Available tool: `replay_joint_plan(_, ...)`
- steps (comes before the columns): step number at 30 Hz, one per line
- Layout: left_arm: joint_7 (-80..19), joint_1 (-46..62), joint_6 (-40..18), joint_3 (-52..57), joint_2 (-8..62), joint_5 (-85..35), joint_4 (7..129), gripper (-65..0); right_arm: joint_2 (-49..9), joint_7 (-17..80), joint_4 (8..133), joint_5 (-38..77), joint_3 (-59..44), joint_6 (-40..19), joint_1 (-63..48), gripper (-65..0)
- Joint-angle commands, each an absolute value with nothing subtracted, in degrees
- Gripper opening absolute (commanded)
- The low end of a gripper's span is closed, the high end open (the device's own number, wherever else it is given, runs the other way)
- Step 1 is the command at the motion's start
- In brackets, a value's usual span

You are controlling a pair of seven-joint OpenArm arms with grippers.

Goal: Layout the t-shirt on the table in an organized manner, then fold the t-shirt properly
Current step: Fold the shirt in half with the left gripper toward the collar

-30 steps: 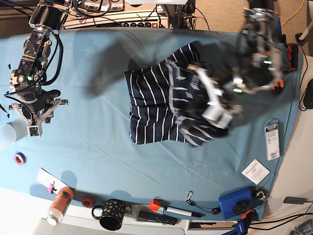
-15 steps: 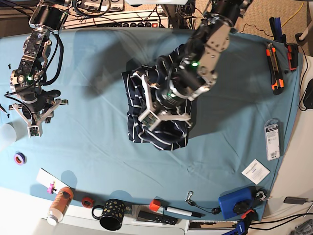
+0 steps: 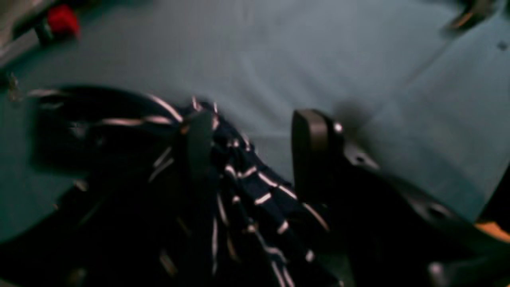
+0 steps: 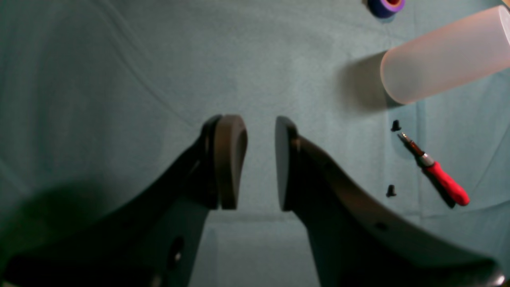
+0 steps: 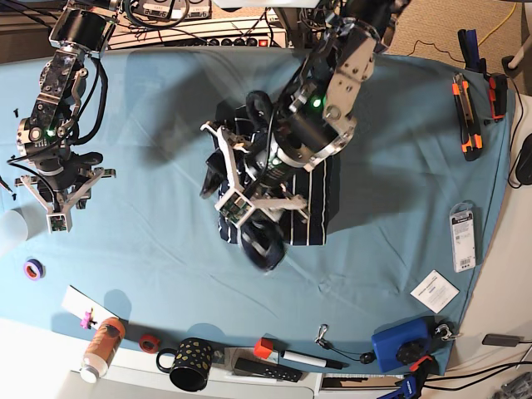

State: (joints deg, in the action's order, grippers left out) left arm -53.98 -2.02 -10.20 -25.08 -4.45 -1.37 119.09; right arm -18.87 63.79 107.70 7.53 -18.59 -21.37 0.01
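left pincer (image 3: 247, 155) – jaws apart, striped cloth draped between them | right pincer (image 4: 259, 159) – parted, grasping nothing, over bare bench (image 5: 166, 233) | t-shirt (image 5: 312, 199) – bunched mid-bench under the left arm

The left arm reaches in from the far edge of the worktop (image 5: 150, 108) to its middle, wrist bent down. The left gripper (image 3: 249, 155) has its fingers (image 3: 308, 147) spread apart, with folds of the t-shirt (image 3: 255, 191) lying between and under them. The right arm hangs at the side, its right gripper (image 4: 259, 159) pointing down, fingers (image 4: 231, 159) parted with a narrow gap and nothing between them.
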Motion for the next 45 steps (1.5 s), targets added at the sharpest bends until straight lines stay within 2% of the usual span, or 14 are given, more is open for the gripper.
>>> replay_joint_plan(1,-52.71,-2.98,-9.45,-24.97,-4.91,0.36,122.43,-33.0,-19.84,62.50,108.75,7.70,-18.85,-21.10,0.93,-49.5)
replay_joint_plan(6,-53.08,-0.64,3.68,-24.95,-4.62,15.09,128.07,-33.0,-19.84,62.57,108.75,7.70,-18.85,-21.10,0.91,-49.5)
replay_joint_plan(14,-53.01,3.14,5.21,-24.95,-0.14,17.39,117.86,-33.0,-19.81,62.50,108.75,7.73,-18.85,-21.10,0.93,-49.5)
replay_joint_plan(18,-52.66,2.96,11.94,-24.93,1.02,24.21,117.27,-33.0,-19.84,62.52,108.75,7.70,-18.85,-21.10,0.93,-49.5)
replay_joint_plan(20,-52.64,2.59,13.17,-24.93,0.99,29.41,117.27,-33.0,-19.84,62.54,108.75,7.70,-18.85,-21.10,0.91,-49.5)
replay_joint_plan(23,-53.84,2.35,12.21,-24.84,1.02,30.30,117.23,-33.0,-19.84,62.50,108.75,7.70,-18.85,-21.10,0.75,-49.5)
replay_joint_plan(25,-56.66,2.55,9.76,-24.84,0.99,26.96,117.19,-33.0,-19.84,62.46,108.75,7.70,-18.85,-21.10,0.78,-49.5)
replay_joint_plan(32,-58.74,5.91,8.21,-24.84,0.97,20.05,117.21,-33.0,-19.84,61.67,108.75,7.73,-18.85,-21.10,0.78,-49.5)
replay_joint_plan(38,-57.30,8.67,-3.49,-24.99,0.95,-2.35,117.21,-33.0,-19.84,61.45,108.75,7.73,-18.85,-21.10,0.78,-49.5)
replay_joint_plan(40,-55.31,9.28,-4.60,-24.99,0.95,-7.33,117.21,-33.0,-19.84,61.19,108.75,7.75,-18.85,-21.10,0.78,-49.5)
replay_joint_plan(45,-52.45,9.34,-4.60,-24.99,0.93,-8.19,117.21,-33.1,-19.84,60.99,108.75,7.77,-18.85,-21.10,0.78,-49.5)
